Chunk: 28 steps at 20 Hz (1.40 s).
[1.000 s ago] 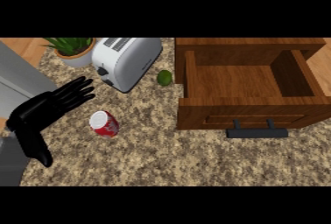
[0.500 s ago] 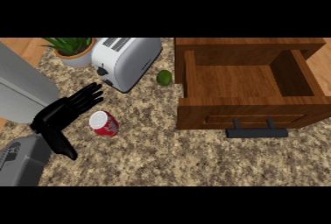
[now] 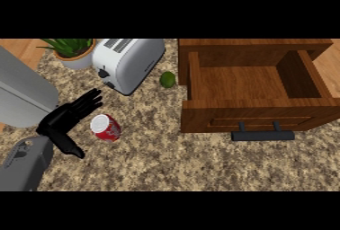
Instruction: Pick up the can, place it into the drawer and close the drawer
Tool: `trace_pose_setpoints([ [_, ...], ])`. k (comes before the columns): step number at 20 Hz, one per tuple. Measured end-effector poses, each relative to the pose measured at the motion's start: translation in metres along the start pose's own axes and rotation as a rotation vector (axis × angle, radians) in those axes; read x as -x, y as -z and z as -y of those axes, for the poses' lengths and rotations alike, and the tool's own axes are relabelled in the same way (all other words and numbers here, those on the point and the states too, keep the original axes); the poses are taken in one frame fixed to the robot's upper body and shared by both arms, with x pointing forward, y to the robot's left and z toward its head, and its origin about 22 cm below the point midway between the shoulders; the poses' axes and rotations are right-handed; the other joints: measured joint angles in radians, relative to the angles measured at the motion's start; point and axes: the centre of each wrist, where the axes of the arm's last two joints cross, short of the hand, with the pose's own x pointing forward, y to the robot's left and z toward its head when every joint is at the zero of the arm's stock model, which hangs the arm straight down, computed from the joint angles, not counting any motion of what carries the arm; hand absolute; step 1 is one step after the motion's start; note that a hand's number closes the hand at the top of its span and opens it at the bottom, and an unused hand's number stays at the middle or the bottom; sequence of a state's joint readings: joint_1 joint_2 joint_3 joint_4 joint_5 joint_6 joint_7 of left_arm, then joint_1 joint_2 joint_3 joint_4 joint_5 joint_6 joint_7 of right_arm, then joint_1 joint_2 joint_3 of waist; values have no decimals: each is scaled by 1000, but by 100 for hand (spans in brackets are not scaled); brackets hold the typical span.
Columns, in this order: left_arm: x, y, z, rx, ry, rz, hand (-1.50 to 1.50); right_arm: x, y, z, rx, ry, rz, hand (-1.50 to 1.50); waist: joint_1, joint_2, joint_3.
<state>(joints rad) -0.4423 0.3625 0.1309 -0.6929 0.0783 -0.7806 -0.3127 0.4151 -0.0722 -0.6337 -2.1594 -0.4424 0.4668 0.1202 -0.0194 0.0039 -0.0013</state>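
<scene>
Reach step. Left hand (image 3: 61, 122) near the worktop's left edge, fingers straight and thumb apart, holding nothing. Can (image 3: 106, 128) stands upright just right of the palm, facing the gap between fingers and thumb; contact unclear. Drawer (image 3: 252, 112) stands open toward the right edge. Best to curl round the can's middle, as it may tip over.

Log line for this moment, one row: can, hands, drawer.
can: upright on counter, not held | left hand: open, beside it | drawer: open, no can inside | right hand: not in view
</scene>
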Motion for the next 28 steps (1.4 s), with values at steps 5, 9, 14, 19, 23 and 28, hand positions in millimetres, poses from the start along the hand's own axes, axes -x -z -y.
trace_pose_setpoints([
  [5,22,-5,0,-30,14,-47,-150,1,-6,7,-4,-4,-2,-150,-2,1,0],
  [9,35,-9,-1,-47,17,-83,-150,0,-5,9,-6,-5,2,-150,-5,2,-1],
  [14,42,0,3,-49,0,-108,-150,-8,-3,8,-7,0,12,-150,-11,5,-2],
  [19,51,7,11,-44,-18,-115,-150,-10,-3,0,-13,6,10,-150,-11,5,-2],
  [23,57,13,19,-43,-40,-121,-150,-11,-3,4,-12,10,-1,-150,-12,6,-2],
  [28,59,24,27,-27,-98,-118,150,-10,-7,6,-24,10,0,-150,-14,5,-1],
])
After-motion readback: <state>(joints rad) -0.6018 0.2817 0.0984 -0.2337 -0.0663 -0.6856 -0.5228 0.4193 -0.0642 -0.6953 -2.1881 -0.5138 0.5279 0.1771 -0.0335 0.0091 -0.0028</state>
